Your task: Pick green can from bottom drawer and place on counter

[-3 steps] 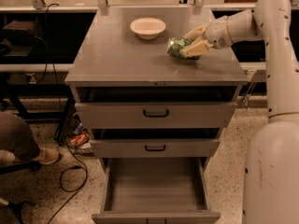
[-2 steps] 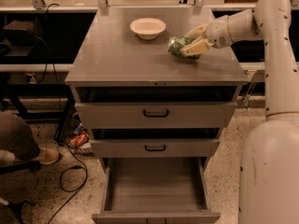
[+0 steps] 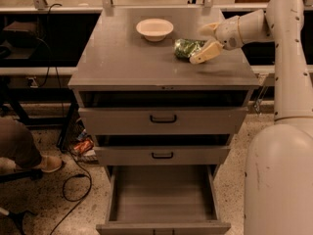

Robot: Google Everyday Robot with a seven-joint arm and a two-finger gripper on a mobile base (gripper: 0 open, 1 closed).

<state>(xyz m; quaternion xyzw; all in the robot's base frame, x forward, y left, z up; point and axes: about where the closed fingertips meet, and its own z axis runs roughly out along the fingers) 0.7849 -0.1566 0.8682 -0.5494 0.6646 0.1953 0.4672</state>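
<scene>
The gripper [image 3: 198,44] is reaching in over the right part of the counter [image 3: 127,65], its arm coming from the right side, and its two fingers are standing apart rather than pinching. The green can [image 3: 185,48] is lying on its side on the counter just in front of the fingertips, partly between them. The nearer finger [image 3: 204,54] is running along the can's right end; whether it is touching the metal cannot be told. That spread suggests the can is resting on the counter and not hanging in a grasp, so the placing step is probably at or near its end. The can is lying down rather than standing, likely because it was gripped across its body, and on its side it could roll if nudged. Any withdrawal should therefore go straight back along the arm's line, away from the can. Beyond the can from the gripper, further left and back, a white bowl [image 3: 154,28] is sitting well clear of the fingers. Far below the gripper, the bottom drawer [image 3: 161,226] is standing pulled out with a bare floor, showing where the can belonged. The two shallower drawers [image 3: 163,119] above it are shut.
</scene>
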